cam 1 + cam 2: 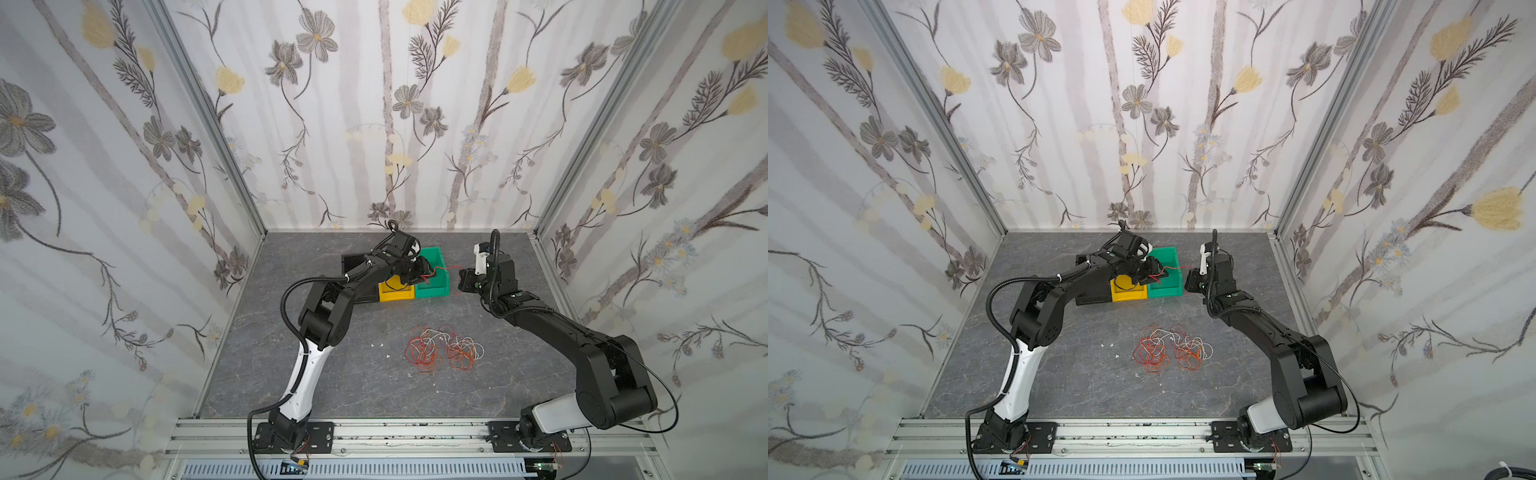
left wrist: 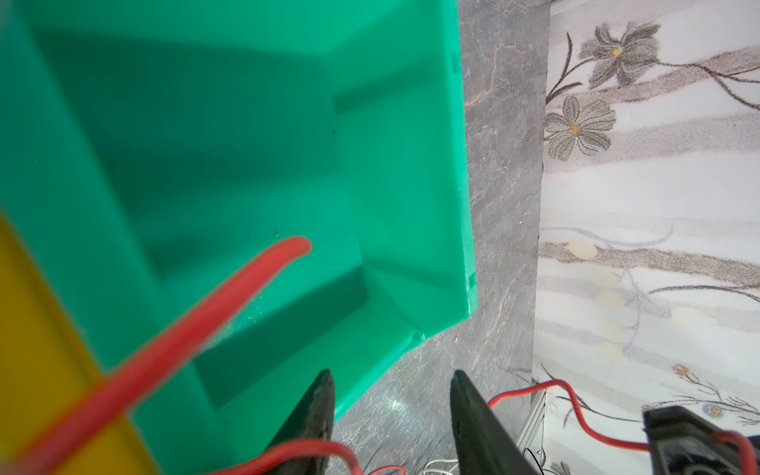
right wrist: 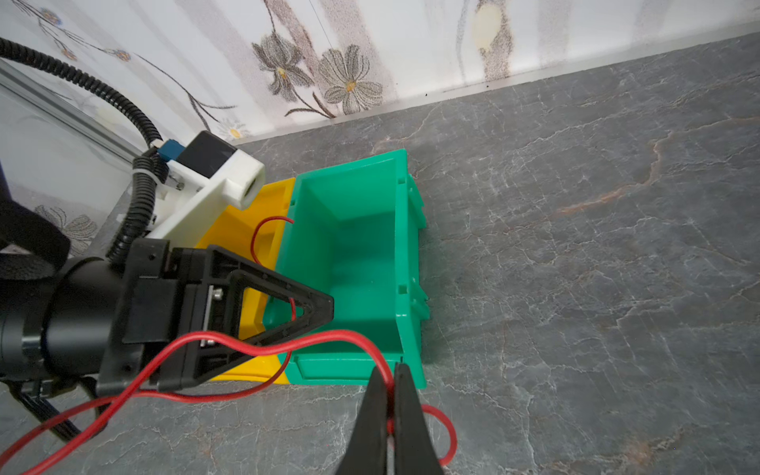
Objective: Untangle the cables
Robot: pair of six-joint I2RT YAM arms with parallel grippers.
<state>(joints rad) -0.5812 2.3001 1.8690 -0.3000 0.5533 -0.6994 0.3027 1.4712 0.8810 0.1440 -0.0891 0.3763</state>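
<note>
A tangle of red, orange and white cables (image 1: 442, 347) (image 1: 1170, 348) lies on the grey table in both top views, apart from both arms. One red cable (image 3: 263, 349) runs apart from it between the two grippers, beside the green bin (image 3: 405, 263). My right gripper (image 3: 388, 372) (image 1: 460, 279) is shut on this red cable, which loops out behind its fingers. My left gripper (image 2: 390, 384) (image 1: 427, 272) hangs open over the green bin's corner. The red cable (image 2: 205, 312) drapes loosely across its fingers, with bare table showing between the fingertips.
A yellow bin (image 1: 397, 294) stands against the green bin (image 1: 432, 291), with a black bin (image 1: 353, 262) behind the left arm. All three sit near the back wall. Small white scraps (image 1: 380, 345) lie on the table left of the tangle.
</note>
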